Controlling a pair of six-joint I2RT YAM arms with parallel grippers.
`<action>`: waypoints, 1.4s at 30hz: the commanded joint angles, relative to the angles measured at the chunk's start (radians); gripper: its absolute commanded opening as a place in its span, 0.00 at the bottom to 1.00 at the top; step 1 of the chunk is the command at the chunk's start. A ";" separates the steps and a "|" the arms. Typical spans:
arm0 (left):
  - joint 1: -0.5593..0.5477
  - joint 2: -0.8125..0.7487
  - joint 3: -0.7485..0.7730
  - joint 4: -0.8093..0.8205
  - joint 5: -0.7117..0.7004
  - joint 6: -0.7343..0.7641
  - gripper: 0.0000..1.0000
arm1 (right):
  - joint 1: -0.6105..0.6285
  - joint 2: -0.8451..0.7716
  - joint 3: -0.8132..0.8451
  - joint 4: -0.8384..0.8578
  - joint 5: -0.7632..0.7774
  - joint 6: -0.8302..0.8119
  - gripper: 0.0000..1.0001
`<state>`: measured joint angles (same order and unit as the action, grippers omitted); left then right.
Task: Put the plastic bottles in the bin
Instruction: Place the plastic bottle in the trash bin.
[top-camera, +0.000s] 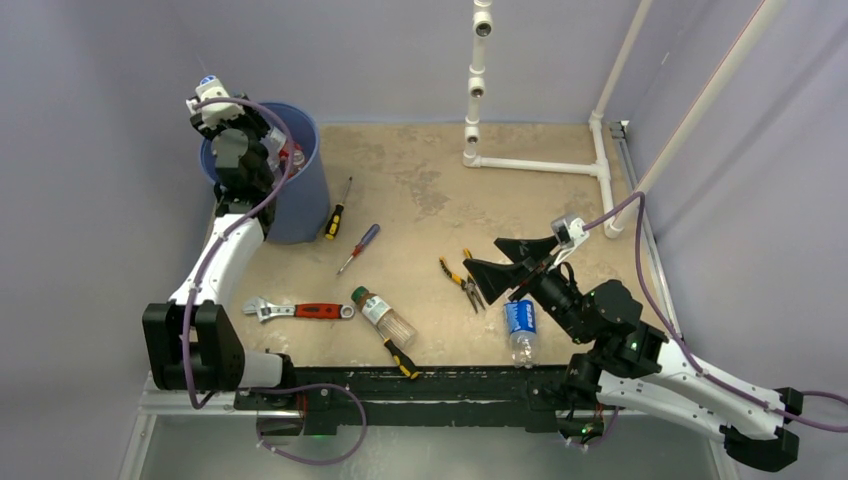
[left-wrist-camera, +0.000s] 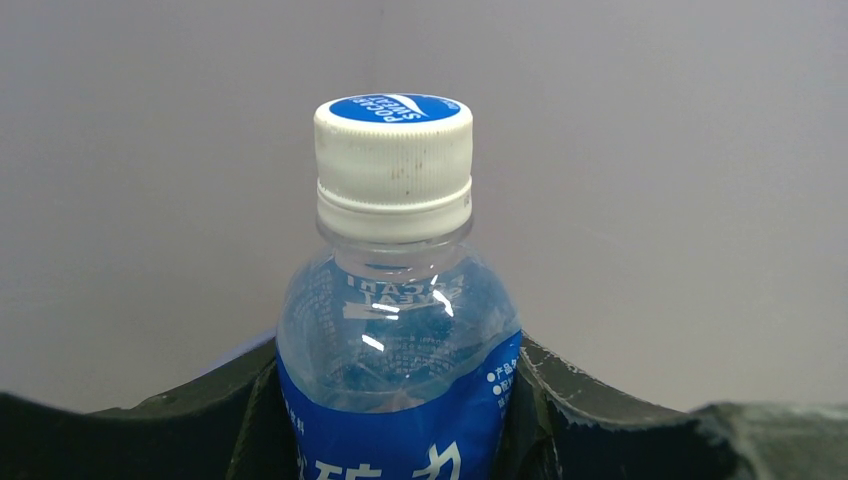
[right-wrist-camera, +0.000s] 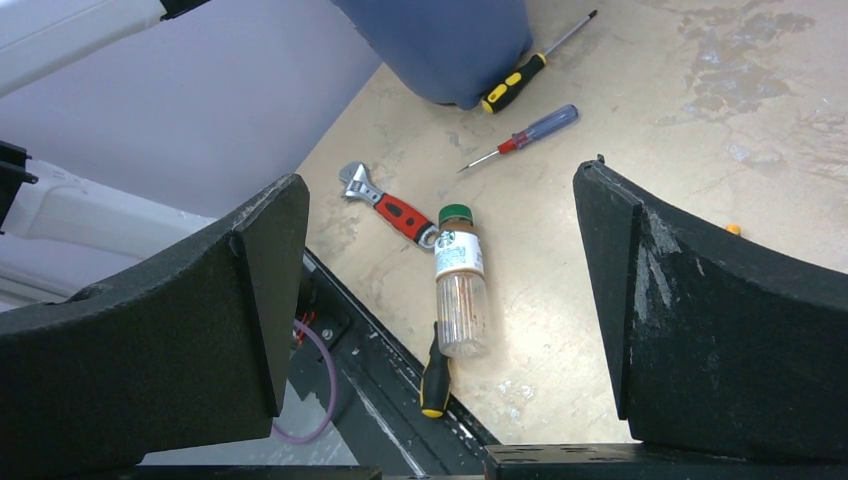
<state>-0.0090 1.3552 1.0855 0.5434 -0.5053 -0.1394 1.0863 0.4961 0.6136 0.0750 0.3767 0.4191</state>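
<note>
The blue bin (top-camera: 296, 195) stands at the far left of the table. My left gripper (top-camera: 228, 128) is raised over its left rim, shut on a clear bottle with a blue label and a white cap (top-camera: 210, 86). The left wrist view shows that bottle (left-wrist-camera: 400, 330) upright between the jaws. A blue-labelled bottle (top-camera: 520, 330) lies near the front edge, under my right gripper (top-camera: 500, 268), which is open and empty. A green-capped bottle (top-camera: 382, 315) lies at the front middle. It also shows in the right wrist view (right-wrist-camera: 460, 280), beyond my right gripper (right-wrist-camera: 440, 190). The bin's base (right-wrist-camera: 440, 40) shows there too.
An adjustable wrench (top-camera: 300, 310), two screwdrivers (top-camera: 338, 208) (top-camera: 358, 247), pliers (top-camera: 462, 282) and a black-yellow screwdriver (top-camera: 400, 355) lie on the table. A white pipe frame (top-camera: 540, 165) stands at the back right. Something clear and red (top-camera: 291, 152) lies inside the bin.
</note>
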 joint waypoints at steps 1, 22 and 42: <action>-0.003 0.035 -0.058 -0.017 0.022 -0.019 0.03 | 0.001 -0.024 0.007 -0.003 0.015 -0.006 0.98; -0.004 0.071 -0.005 0.183 0.217 -0.103 0.05 | 0.001 -0.031 -0.009 -0.017 0.024 0.002 0.99; -0.005 0.258 -0.113 0.253 0.225 -0.059 0.31 | 0.001 -0.022 -0.003 -0.056 0.050 -0.006 0.99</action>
<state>-0.0154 1.5726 1.0065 0.7822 -0.3084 -0.1833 1.0863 0.4698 0.6109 0.0109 0.4068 0.4198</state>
